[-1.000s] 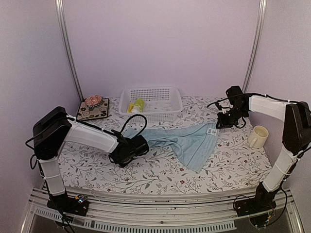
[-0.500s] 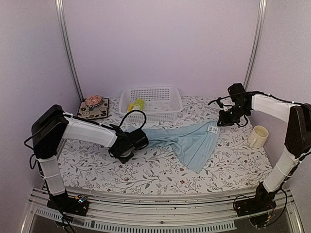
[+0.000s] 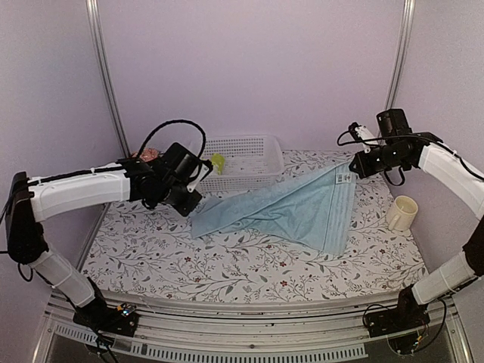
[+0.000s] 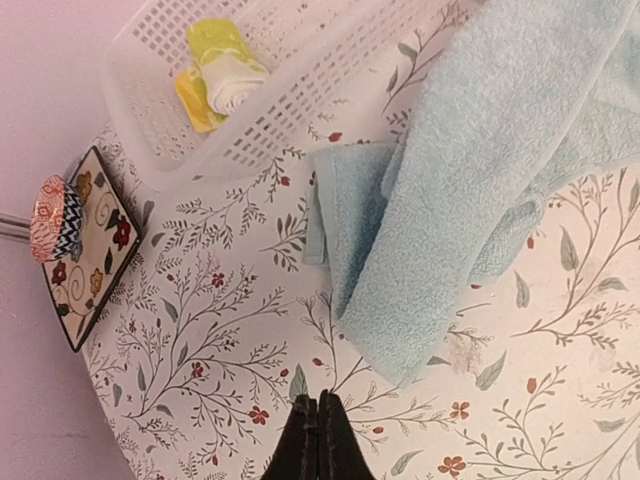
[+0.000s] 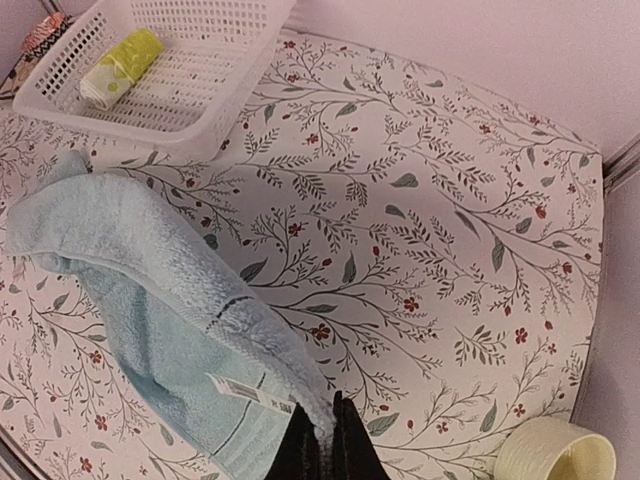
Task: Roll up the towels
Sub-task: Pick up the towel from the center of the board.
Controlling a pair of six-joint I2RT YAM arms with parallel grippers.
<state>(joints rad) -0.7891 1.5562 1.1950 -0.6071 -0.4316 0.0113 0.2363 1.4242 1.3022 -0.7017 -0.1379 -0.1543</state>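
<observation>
The pale blue towel (image 3: pixel 295 212) lies stretched across the table, its right corner lifted. My right gripper (image 3: pixel 355 168) is shut on that corner above the table's right rear; in the right wrist view the cloth (image 5: pixel 150 290) hangs from the gripper (image 5: pixel 335 405). My left gripper (image 3: pixel 193 203) is raised above the towel's left end and is shut and empty; in the left wrist view the gripper (image 4: pixel 320 400) hovers over bare tablecloth beside the towel (image 4: pixel 470 170). The yellow-green towel (image 3: pixel 217 162) lies rolled in the white basket (image 3: pixel 242 142); it also shows in both wrist views (image 4: pixel 225 75) (image 5: pixel 122 65).
The white basket (image 4: pixel 290 120) stands at the back centre. A dark floral mat (image 4: pixel 85 250) with a round patterned object (image 4: pixel 55 215) sits at the back left, mostly behind my left arm in the top view. A cream cup (image 3: pixel 402 213) stands at the right edge.
My left arm rose from the table at the towel's left end and moved back, leaving that end lying down. My right gripper lifted the towel's corner up and rightwards, pulling the cloth out flatter.
</observation>
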